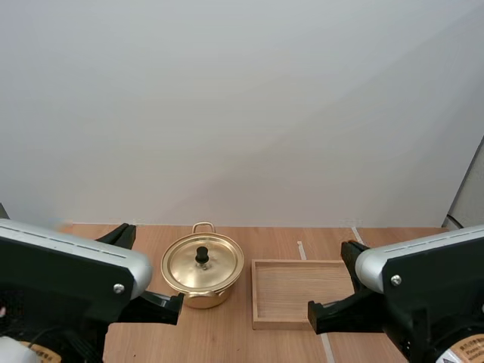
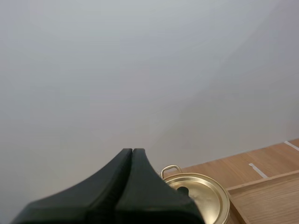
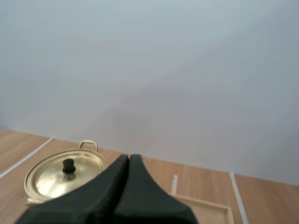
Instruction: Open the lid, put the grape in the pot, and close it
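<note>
A golden pot (image 1: 202, 271) stands on the table with its lid (image 1: 203, 262) on; the lid has a black knob (image 1: 202, 255). The pot (image 2: 201, 193) lies just beyond my left gripper (image 2: 132, 151), whose fingers lie together as one dark wedge, shut on nothing. My right gripper (image 3: 129, 157) is likewise shut on nothing, with the pot (image 3: 65, 173) off to its side and the knob (image 3: 69, 165) in plain sight. Both arms are raised at the table's near edge, on either side of the pot.
An empty wooden tray (image 1: 302, 292) lies right beside the pot, and its rim (image 3: 205, 203) reaches under my right gripper. White tape lines (image 1: 301, 249) mark the wooden tabletop. A plain pale wall stands behind the table.
</note>
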